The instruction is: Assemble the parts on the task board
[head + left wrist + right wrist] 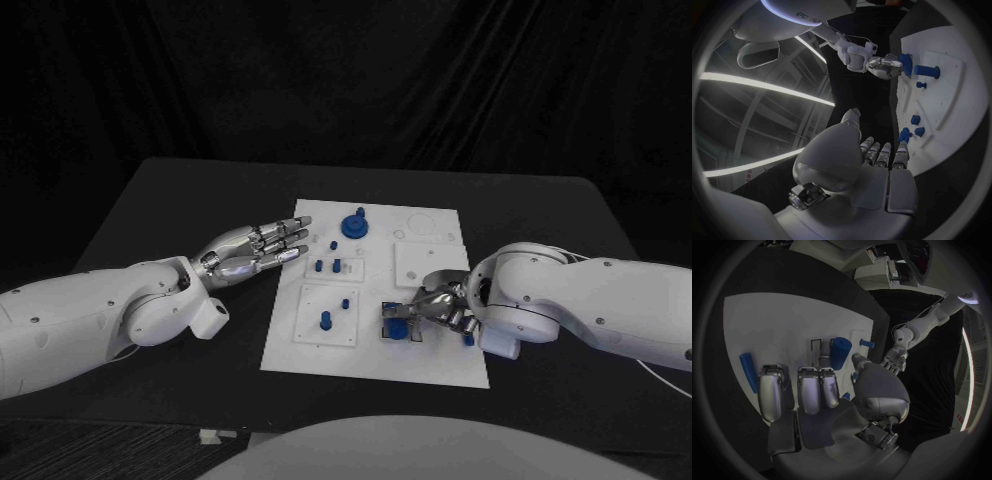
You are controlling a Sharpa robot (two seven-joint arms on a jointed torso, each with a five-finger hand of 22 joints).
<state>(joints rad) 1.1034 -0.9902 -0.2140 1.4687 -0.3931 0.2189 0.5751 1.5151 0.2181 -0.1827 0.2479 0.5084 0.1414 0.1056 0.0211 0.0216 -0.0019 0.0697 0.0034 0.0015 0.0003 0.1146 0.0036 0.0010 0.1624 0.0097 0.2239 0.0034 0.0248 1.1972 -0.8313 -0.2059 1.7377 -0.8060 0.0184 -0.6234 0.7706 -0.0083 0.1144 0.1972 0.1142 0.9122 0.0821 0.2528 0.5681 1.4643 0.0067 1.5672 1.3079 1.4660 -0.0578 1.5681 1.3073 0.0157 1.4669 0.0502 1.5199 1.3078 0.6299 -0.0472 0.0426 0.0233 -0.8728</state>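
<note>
The white task board lies mid-table. My right hand hovers high over its near right part, and a short blue cylinder sits between its thumb and a fingertip, apparently pinched, beside a narrow slot. From the left wrist view the same part shows at those fingertips. A long blue peg lies flat on the board beside the fingers. My left hand hovers at the board's left edge, fingers stretched out and apart, holding nothing.
A blue round knob stands at the board's far side. Small blue pegs and another peg stand in the left panels. A raised white square lies just beyond my right hand. Black table surrounds the board.
</note>
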